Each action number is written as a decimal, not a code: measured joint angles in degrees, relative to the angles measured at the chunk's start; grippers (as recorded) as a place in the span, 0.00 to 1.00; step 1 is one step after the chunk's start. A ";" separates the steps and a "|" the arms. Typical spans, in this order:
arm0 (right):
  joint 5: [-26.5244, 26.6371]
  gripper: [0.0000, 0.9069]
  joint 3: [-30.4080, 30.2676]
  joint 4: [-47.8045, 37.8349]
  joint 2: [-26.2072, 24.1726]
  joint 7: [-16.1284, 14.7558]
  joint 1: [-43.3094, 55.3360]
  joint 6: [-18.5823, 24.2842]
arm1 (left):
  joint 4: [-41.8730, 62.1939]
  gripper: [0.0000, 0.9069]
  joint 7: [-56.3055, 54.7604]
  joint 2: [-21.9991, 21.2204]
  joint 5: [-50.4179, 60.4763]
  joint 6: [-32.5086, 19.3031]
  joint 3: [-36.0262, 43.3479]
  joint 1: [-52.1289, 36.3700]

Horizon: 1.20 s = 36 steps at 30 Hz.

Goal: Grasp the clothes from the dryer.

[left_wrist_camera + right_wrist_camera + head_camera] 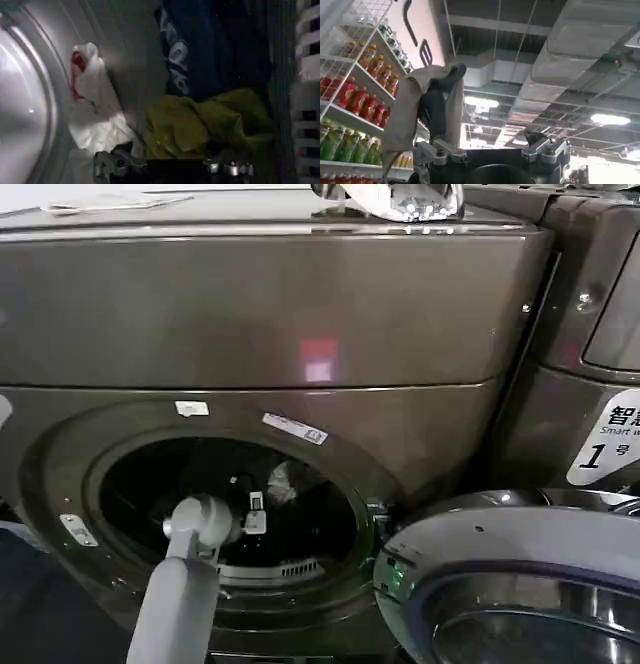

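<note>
Head view, left to right:
- Left arm (pixel 175 594): grey, rising from the lower edge and passing through the porthole (pixel 70 474) of the dryer (pixel 260 304), wrist inside the dark drum.
- Dryer: bronze-grey, front-loading, flat top panel, porthole uncovered.
- Pale scrap of fabric deep in the drum, just beside the wrist; too small to identify.
- Door (pixel 480 544): round, light grey rim with glass bowl, swung out at the lower right.
- Neighbouring machine (pixel 590 294): close beside the dryer's right flank, with a white sticker (pixel 608 439).

Left wrist view, inside the drum (pixel 130 50):
- White cloth (pixel 92 100): crumpled, red marks, lying against the grey drum wall.
- Left gripper (pixel 172 167): fingers spread wide, nothing between them; poised near the fabric pile. Contact with the fabric: not determinable.
- Yellow-green cloth (pixel 200 125): bunched, just beside the white cloth and directly ahead of the gripper.
- Dark blue cloth (pixel 200 50): pale lettering, behind the yellow-green cloth and overlapping it.

Right wrist view:
- Shelves (pixel 335 75): white wire, stocked with rows of bottles (pixel 357 97).
- Grey cloth (pixel 405 115): draped over one finger, dark patch at its centre, hanging loose.
- Right gripper (pixel 492 152): raised outside the dryer, aimed at the ceiling (pixel 545 50), fingers held well apart.
</note>
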 measured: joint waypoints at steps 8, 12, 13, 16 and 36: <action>-0.03 1.00 -0.20 0.04 0.00 -0.01 0.02 0.00 | 2.40 1.00 0.05 0.16 -0.48 0.90 -0.29 0.18; -0.03 1.00 -0.26 0.04 0.01 -0.01 0.01 0.01 | 3.04 0.04 0.08 0.38 -1.00 1.01 -0.65 0.15; -0.03 1.00 -0.26 0.04 0.01 -0.01 0.00 0.02 | 3.14 0.00 0.10 0.46 -1.12 1.01 -0.73 0.15; -0.03 1.00 -0.33 0.06 0.01 -0.01 0.01 0.02 | 3.55 0.00 0.14 0.67 -1.46 1.19 -0.90 0.16; -0.06 1.00 -0.74 0.11 0.05 0.00 0.10 0.14 | 4.52 0.00 -0.93 1.35 -5.47 3.82 -1.91 0.21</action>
